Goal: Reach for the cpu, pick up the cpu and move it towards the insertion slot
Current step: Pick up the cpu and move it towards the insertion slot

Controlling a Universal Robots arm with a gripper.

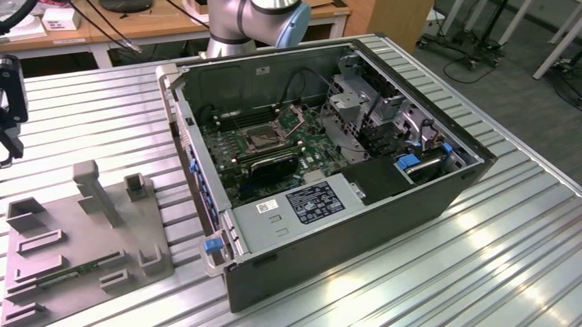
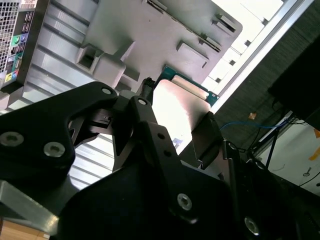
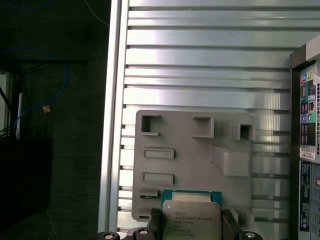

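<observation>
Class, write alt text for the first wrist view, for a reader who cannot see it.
The gripper holds the cpu by two opposite edges, over a grey fixture that lies on a ribbed metal table.

Silvery metal face on the cpu point(image 3: 191, 220), table point(image 3: 200, 65) — glossy ribbed metal

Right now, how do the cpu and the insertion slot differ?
Look: the cpu shows a pale metal face with a green rim, while the slot is a shiny frame around a dark centre. Place: the cpu is gripped between the fingers near the grey tray, outside the case; the slot sits on the board inside it. Both are square.
</observation>
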